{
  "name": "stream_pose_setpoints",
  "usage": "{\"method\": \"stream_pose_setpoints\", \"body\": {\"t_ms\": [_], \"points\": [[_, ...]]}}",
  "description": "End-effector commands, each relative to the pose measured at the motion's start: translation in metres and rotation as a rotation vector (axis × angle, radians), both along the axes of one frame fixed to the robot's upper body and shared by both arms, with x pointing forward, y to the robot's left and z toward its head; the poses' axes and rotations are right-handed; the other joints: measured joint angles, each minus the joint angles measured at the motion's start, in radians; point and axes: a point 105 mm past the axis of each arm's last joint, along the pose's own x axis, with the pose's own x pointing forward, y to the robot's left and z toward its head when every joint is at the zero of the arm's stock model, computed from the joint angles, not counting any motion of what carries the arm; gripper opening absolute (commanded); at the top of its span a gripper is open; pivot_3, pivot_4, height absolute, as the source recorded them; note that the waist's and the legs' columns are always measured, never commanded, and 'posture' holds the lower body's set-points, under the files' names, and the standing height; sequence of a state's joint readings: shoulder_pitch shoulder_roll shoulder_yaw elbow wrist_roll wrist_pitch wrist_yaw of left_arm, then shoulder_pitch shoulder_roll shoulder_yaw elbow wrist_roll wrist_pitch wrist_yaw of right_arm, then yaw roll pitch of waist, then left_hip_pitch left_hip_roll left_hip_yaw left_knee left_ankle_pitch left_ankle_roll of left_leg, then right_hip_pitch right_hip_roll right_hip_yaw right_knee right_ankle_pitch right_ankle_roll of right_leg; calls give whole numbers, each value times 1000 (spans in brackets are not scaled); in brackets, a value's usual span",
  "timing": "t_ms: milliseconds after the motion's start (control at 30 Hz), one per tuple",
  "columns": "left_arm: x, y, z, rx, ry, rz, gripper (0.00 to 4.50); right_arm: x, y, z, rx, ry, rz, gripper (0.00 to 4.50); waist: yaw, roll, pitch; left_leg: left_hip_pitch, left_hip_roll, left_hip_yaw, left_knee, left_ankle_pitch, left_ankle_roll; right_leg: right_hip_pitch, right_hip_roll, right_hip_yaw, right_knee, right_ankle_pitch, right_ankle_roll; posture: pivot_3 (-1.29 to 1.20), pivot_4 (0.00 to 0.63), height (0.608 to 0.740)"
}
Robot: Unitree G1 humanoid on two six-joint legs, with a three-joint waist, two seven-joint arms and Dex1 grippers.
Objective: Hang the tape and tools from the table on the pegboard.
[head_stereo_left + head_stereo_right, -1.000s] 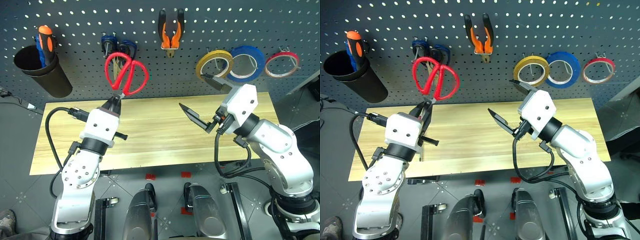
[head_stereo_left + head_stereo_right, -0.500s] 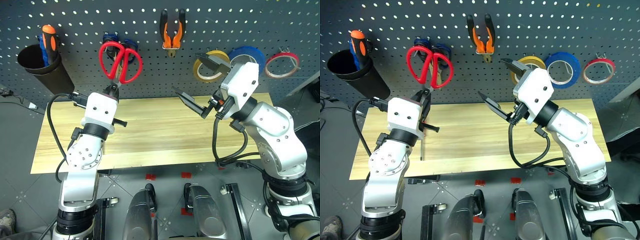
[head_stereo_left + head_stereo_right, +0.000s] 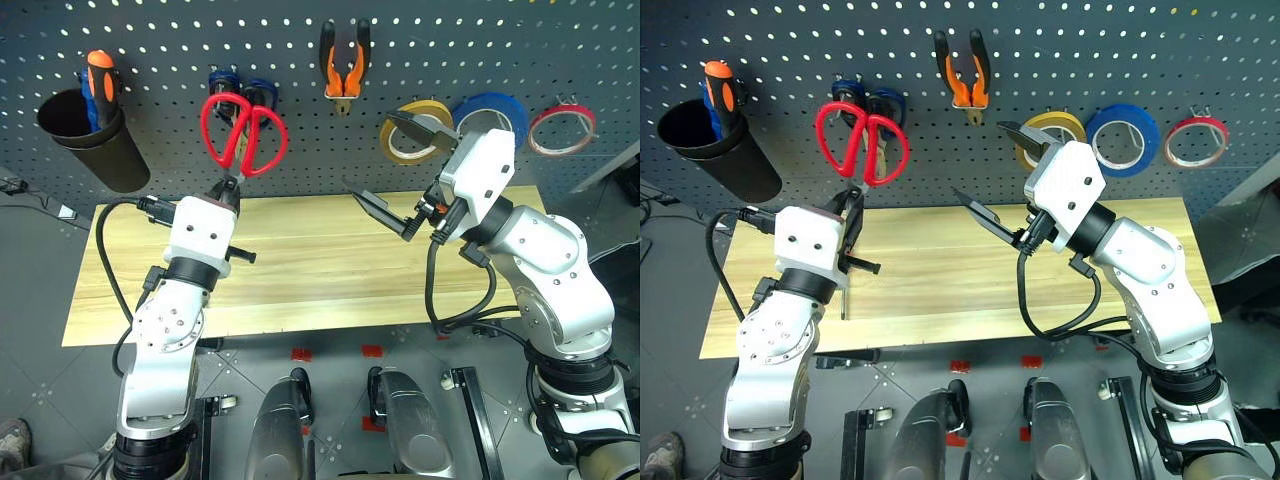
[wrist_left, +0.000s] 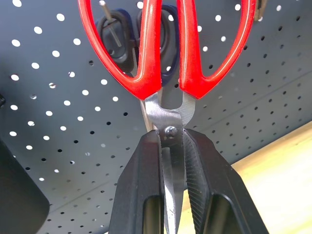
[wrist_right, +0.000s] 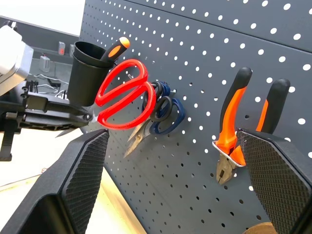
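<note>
Four cameras: two on the head, one on each wrist.

The two head views look forward and down from above, sharing the pegboard [image 3: 300,60], the counter [image 3: 300,260] and both arms. The left wrist view sits very close, looking along its gripper [image 4: 171,146] at the red scissors [image 4: 168,48] against the board. The right wrist view faces the board obliquely, catching those scissors and the pliers [image 5: 246,126].

red scissors [image 3: 243,134] raised against pegboard [image 3: 150,40]

Bright even indoor light, soft shadows under the tools on the pegboard [image 3: 520,50], sharp focus
</note>
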State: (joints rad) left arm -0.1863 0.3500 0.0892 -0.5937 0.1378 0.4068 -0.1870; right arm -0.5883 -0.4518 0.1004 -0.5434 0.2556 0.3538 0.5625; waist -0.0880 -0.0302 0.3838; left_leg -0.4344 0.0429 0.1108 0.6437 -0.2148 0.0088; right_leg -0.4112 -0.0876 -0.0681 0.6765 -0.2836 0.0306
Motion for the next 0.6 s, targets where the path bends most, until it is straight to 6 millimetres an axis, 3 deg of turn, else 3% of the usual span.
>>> {"method": "stream_pose_setpoints", "body": {"t_ms": [33, 267, 500, 600], "points": [[-2, 7, 16, -3, -54, 26, 298, -9, 2, 9, 10, -57, 23, 4500, 0, 0, 0, 0, 0, 0, 0, 0, 0, 0, 0, 0, 0, 0, 0, -215, 378, 740], [22, 8, 2, -60, 37, 17, 298, -8, 9, 9, 0, -54, 50, 4500, -1, 0, 0, 0, 0, 0, 1, 0, 0, -1, 0, 0, 1, 0, 0, -227, 378, 740], [36, -8, 0, -33, 41, -53, 298, -9, 14, 12, 6, -64, 59, 4500, -1, 0, 0, 0, 0, 0, 1, 0, 0, -1, 0, 0, 1, 0, 0, -241, 378, 740], [39, -9, -4, -40, 58, -63, 1269, -10, 16, 13, 12, -70, 65, 4500, -1, 0, 0, 0, 0, 0, 1, 0, 0, -1, 0, 0, 1, 0, 0, -241, 378, 740]]}}
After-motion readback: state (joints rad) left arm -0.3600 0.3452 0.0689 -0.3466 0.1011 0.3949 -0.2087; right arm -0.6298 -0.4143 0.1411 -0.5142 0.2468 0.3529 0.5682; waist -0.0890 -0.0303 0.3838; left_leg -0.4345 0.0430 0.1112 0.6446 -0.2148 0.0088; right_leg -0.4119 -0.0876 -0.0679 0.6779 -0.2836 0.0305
